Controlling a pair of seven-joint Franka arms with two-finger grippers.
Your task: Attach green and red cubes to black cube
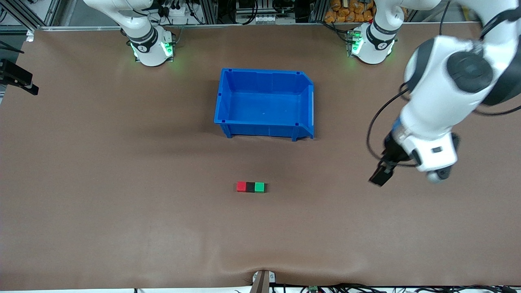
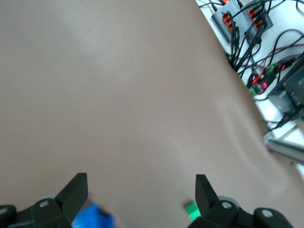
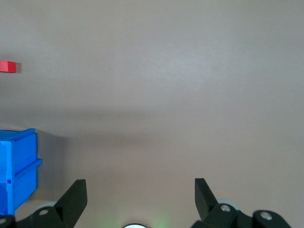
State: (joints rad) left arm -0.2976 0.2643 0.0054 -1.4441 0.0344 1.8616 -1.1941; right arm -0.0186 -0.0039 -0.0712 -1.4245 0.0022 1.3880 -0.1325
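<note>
The red cube [image 1: 241, 186], the black cube [image 1: 250, 186] and the green cube [image 1: 259, 187] lie in one tight row on the brown table, black in the middle, nearer to the front camera than the blue bin. My left gripper [image 1: 380, 177] hangs open and empty over bare table toward the left arm's end, apart from the row. Its wrist view shows the open gripper [image 2: 141, 190] and the green cube [image 2: 192, 210] beside one finger. My right gripper [image 3: 140, 190] is open and empty, at the far left edge of the front view. Its wrist view shows the red cube [image 3: 7, 66].
A blue bin [image 1: 228, 101], open and empty, stands mid-table between the bases and the cubes; it also shows in the right wrist view [image 3: 16, 166]. My black right gripper sits at the right arm's end. Cables and electronics [image 2: 247, 28] lie off the table's edge.
</note>
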